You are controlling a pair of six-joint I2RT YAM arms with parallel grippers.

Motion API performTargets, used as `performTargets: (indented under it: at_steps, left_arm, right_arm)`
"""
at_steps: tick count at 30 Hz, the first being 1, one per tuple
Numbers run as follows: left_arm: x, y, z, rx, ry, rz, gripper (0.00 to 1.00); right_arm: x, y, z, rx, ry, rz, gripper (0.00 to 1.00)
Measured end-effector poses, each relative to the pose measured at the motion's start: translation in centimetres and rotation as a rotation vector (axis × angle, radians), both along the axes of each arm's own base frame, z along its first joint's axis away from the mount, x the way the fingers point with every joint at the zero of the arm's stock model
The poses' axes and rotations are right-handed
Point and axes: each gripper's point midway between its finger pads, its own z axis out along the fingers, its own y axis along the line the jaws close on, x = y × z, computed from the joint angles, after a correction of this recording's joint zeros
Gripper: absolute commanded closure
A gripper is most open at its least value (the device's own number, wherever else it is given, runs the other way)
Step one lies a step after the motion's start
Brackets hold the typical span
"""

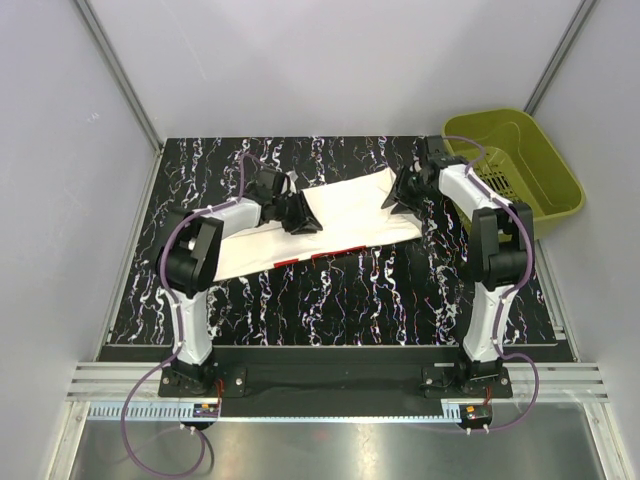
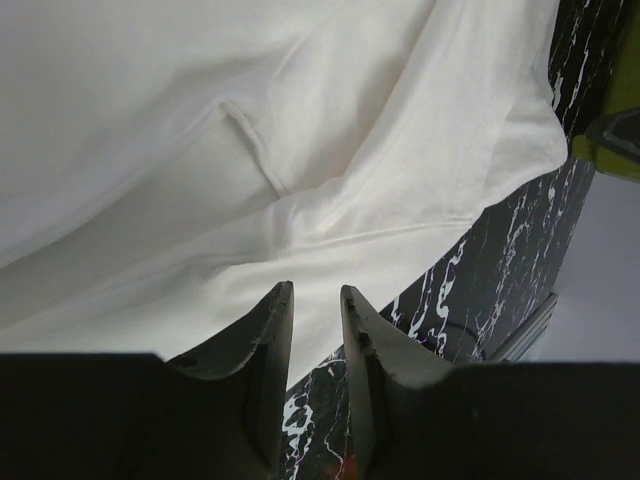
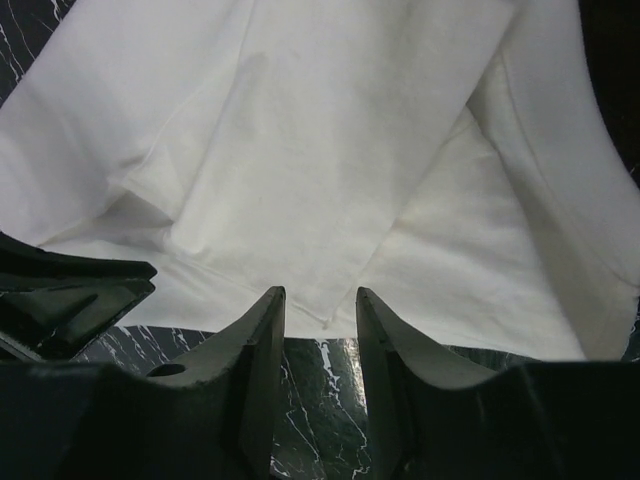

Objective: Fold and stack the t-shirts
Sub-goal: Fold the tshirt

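One off-white t-shirt (image 1: pixel 350 215) lies folded in a long band across the dark marbled table, with a thin red strip of its graphic (image 1: pixel 305 260) showing along its near edge. My left gripper (image 1: pixel 305 215) sits low over the cloth's left-middle. In the left wrist view its jaws (image 2: pixel 312 295) stand slightly apart over the t-shirt (image 2: pixel 300 130), with nothing between them. My right gripper (image 1: pixel 395 195) is at the shirt's right end. Its jaws (image 3: pixel 320 298) are open and empty over the t-shirt.
An olive-green basket (image 1: pixel 520 160) stands off the table's back right corner, close behind the right arm; its corner (image 2: pixel 615 140) shows in the left wrist view. The left gripper (image 3: pixel 70 290) appears at the left of the right wrist view. White walls enclose the table.
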Motion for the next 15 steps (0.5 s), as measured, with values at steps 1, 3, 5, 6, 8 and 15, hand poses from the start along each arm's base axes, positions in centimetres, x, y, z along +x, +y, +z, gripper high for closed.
performTargets:
  at_steps: [1,3,5,6,8,15]
  left_arm:
    - [0.0,-0.1,-0.3,0.0,0.005,0.004,0.67]
    - [-0.1,-0.2,-0.7,0.001,0.017,0.008,0.66]
    - [-0.2,-0.3,-0.9,0.004,0.024,0.011,0.66]
    - [-0.2,-0.3,-1.1,0.005,0.03,0.013,0.66]
    - [-0.2,-0.3,-1.4,0.007,0.039,0.017,0.66]
    - [0.3,-0.5,-2.5,0.013,0.057,0.023,0.67]
  right_arm:
    - [-0.3,0.0,0.0,0.001,0.002,0.001,0.57]
    - [-0.8,-0.1,-0.1,0.001,0.008,0.002,0.57]
    - [-1.2,-0.1,-0.5,0.001,0.02,0.003,0.57]
    - [-1.3,-0.1,-0.7,0.002,0.024,0.004,0.57]
    - [-1.6,-0.1,-1.0,0.004,0.035,0.006,0.57]
    - [-1.5,0.0,-0.7,0.008,0.02,0.006,0.57]
